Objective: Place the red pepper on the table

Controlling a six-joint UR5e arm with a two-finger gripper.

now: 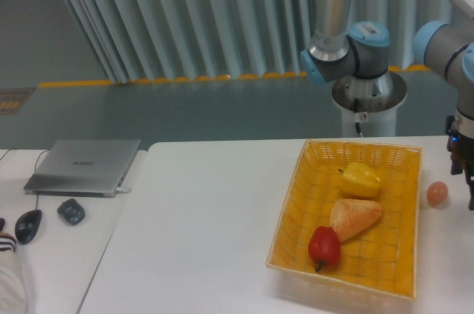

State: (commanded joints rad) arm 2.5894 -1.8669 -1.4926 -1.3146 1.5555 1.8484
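- Red, glossy and small, the bell pepper (324, 247) is seen lying in the near-left corner of the woven yellow basket (404, 162), stem end toward the near rim; it is not on the table yet.
- Just beyond it a pale orange wedge-shaped item (355, 217) is noted, almost touching the pepper; what it is cannot be told.
- Farther back in the basket a yellow pepper (360, 179) is recorded, apart from the red one.
- The basket is set on the right part of the large white tabletop (207, 232); a small orange-pink ball (437, 194) lies just outside its right wall.
- The dark two-finger gripper (469, 199) is cut by the right frame edge, near the ball and well away from the pepper; whether its fingers are apart or together cannot be told.
- Step judged in hand: approach, nothing grasped.
- Next move judged to require travel leftward over the basket, descent on the red pepper with fingers clear of the wedge and the near wall.
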